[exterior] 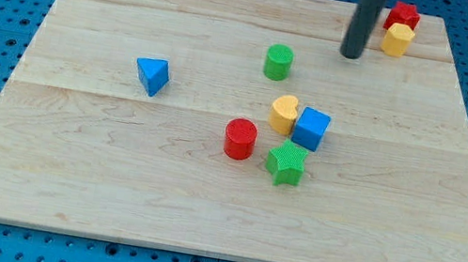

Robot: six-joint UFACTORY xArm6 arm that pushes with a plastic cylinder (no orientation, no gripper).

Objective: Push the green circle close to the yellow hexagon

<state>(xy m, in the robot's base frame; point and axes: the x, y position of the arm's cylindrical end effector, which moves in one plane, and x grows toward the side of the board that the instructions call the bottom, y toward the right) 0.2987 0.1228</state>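
Short upright green circle (278,62), ridged sides, my tip (352,55) apart, nothing gripped, yellow hexagon (397,39) beyond

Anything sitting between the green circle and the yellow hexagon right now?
No block. In the camera view, only my tip stands between the green circle and the yellow hexagon, nearer the hexagon.
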